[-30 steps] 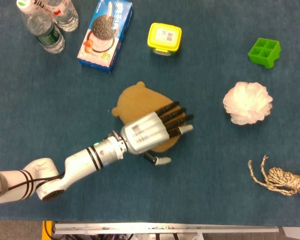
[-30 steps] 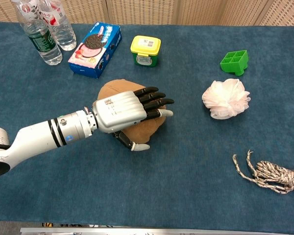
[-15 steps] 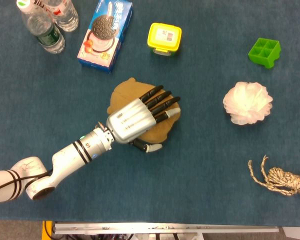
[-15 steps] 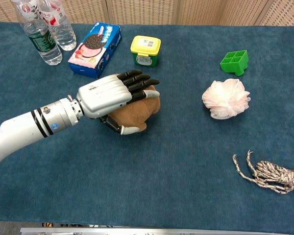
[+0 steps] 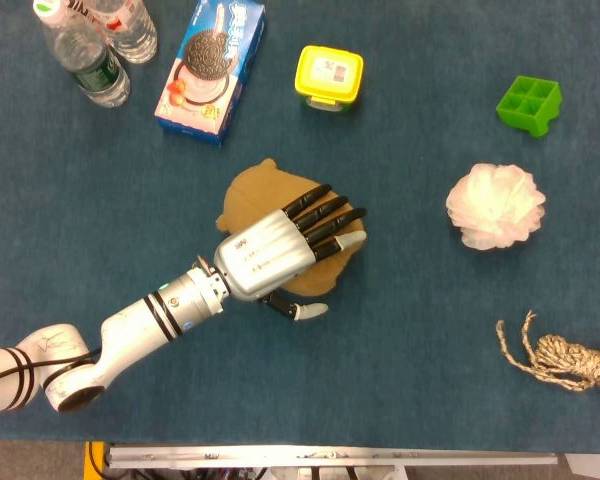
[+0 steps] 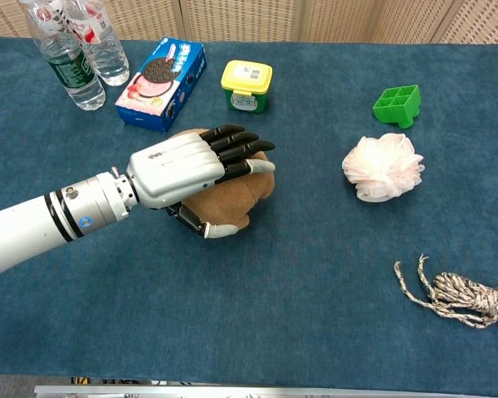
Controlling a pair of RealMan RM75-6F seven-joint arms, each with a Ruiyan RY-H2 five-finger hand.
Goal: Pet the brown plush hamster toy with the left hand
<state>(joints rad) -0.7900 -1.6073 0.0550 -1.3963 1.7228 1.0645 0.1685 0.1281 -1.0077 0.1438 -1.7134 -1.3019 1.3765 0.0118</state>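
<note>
The brown plush hamster toy (image 5: pixel 252 194) lies on the blue tabletop near the middle, mostly covered by my left hand (image 5: pixel 272 256). That hand rests palm down on the toy, its dark fingers (image 5: pixel 325 214) stretched out and lying side by side across the toy's back. The thumb sticks out at the near side, beside the toy's edge. In the chest view the left hand (image 6: pixel 183 168) sits on top of the hamster (image 6: pixel 242 197), with the toy's right side showing under the fingertips. The hand holds nothing. My right hand shows in neither view.
Two water bottles (image 5: pixel 92 45) stand at the back left, next to a blue cookie box (image 5: pixel 211 66). A yellow tub (image 5: pixel 329 76) sits behind the toy. To the right are a green tray (image 5: pixel 529 104), a white puff (image 5: pixel 495 206) and a rope bundle (image 5: pixel 572 361).
My left hand slid left and back across the hamster, then came a little forward again. The toy shifted slightly left under it.
</note>
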